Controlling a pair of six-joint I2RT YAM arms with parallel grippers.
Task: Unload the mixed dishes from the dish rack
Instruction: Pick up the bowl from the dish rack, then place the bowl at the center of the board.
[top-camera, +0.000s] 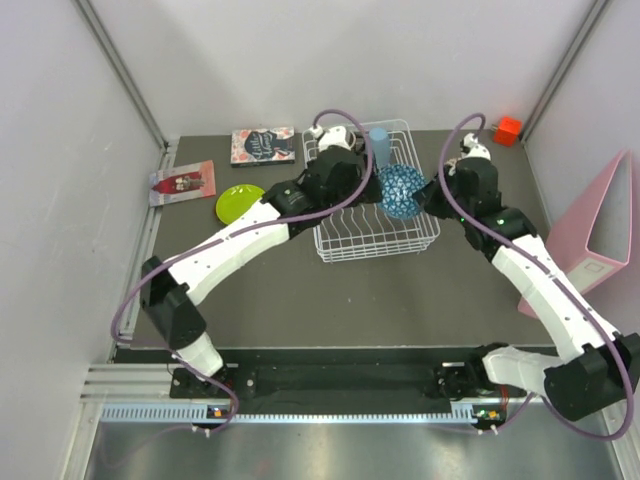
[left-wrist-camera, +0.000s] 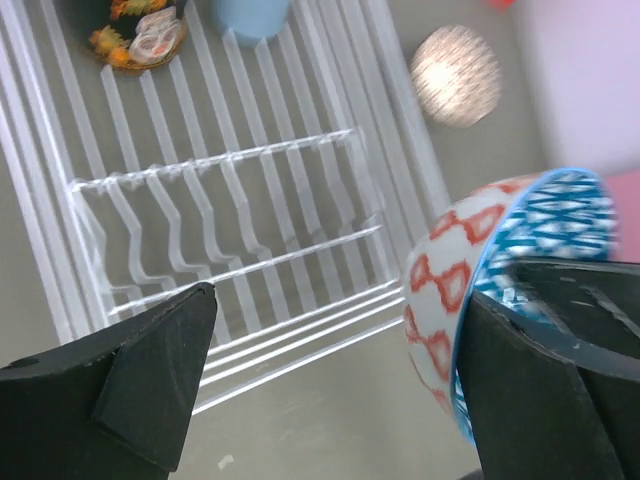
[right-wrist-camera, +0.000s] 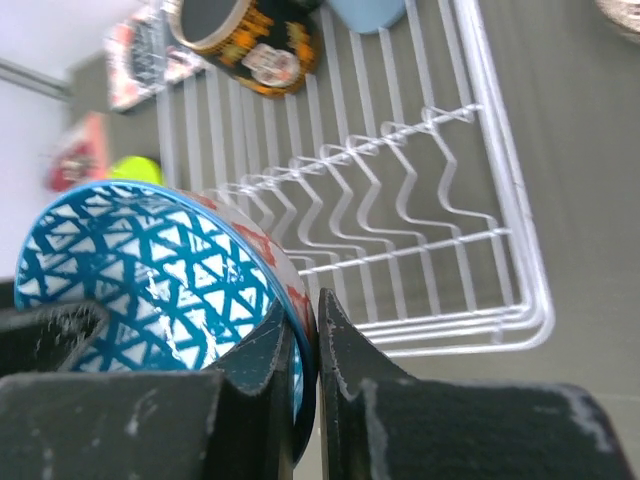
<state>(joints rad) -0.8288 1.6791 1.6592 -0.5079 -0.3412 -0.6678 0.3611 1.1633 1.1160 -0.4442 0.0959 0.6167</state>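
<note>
Top external view shows the job about half done. The green plate (top-camera: 240, 203) already lies on the table (top-camera: 400, 300) at 9 o'clock from the rack (top-camera: 372, 238), and the beige bowl (left-wrist-camera: 455, 75), seen from the left wrist, sits on the table just outside the rack's side wall, toward 1 o'clock in that view.

The blue bowl (top-camera: 400, 190) is the piece in hand. It hangs tilted on edge at the rack's 3 o'clock side, and the right gripper (right-wrist-camera: 300, 320) is clenched on its rim, one finger inside and one outside. I cannot tell whether the bowl touches the wires.

Two pieces remain in the rack, both at its 12 o'clock end: the black mug (right-wrist-camera: 250, 35) and the pale cup (top-camera: 378, 140) beside it. The row of prongs across the middle holds nothing. A red plate is nowhere in view, so I cannot say where it is.

The left gripper (left-wrist-camera: 340, 300) hovers over the rack with its fingers spread wide and the blue bowl's rim between them, the mug and cup ahead of it. It looks placed to take the bowl next, though that is only a guess. What is left, then, is setting the blue bowl down and lifting out the mug and cup.
</note>
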